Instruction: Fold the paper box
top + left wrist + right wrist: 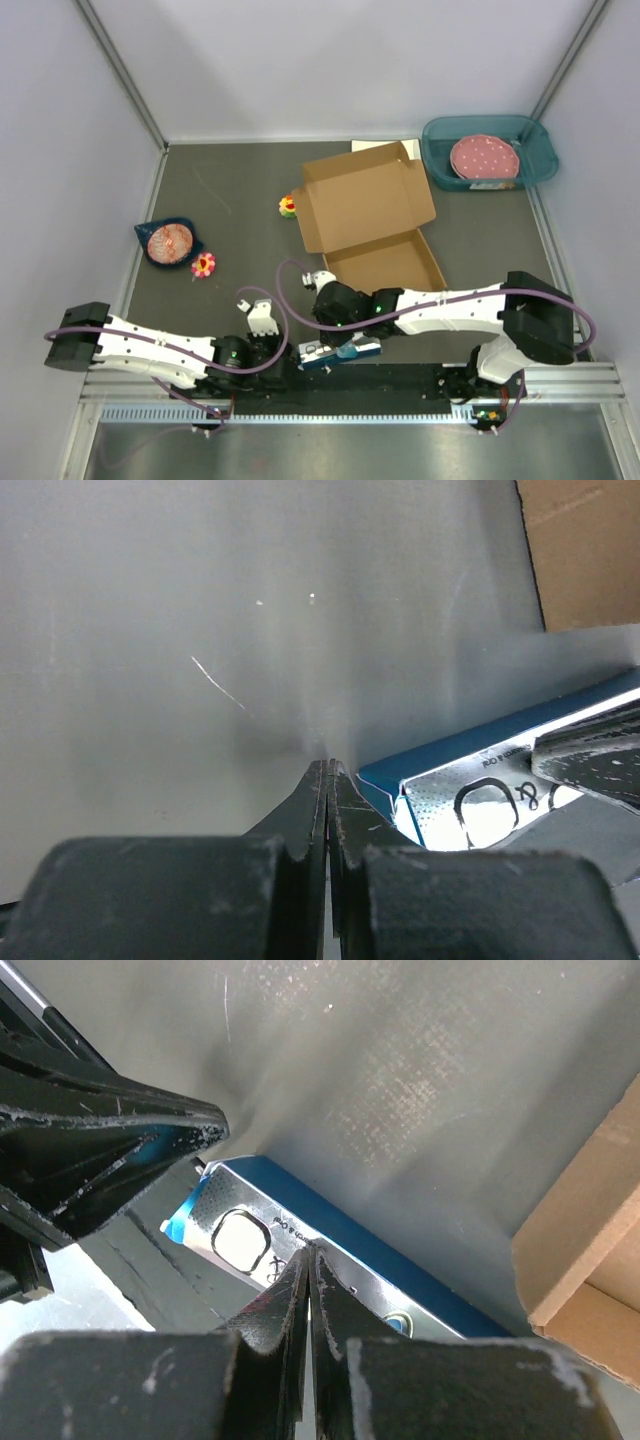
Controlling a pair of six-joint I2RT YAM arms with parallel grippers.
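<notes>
Box (370,220) lies open mid-table in the top view, with both arms meeting just in front of it at a blue-silver pack (340,352). Left wrist: left gripper (328,772) pressed closed, empty, pack just beside it. Right wrist: right gripper (308,1257) closed too, tips maybe touching the pack; box corner at right.

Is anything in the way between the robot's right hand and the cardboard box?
Yes. A small blue carton lies at the tips of the shut right gripper and stretches toward the paper box.
</notes>
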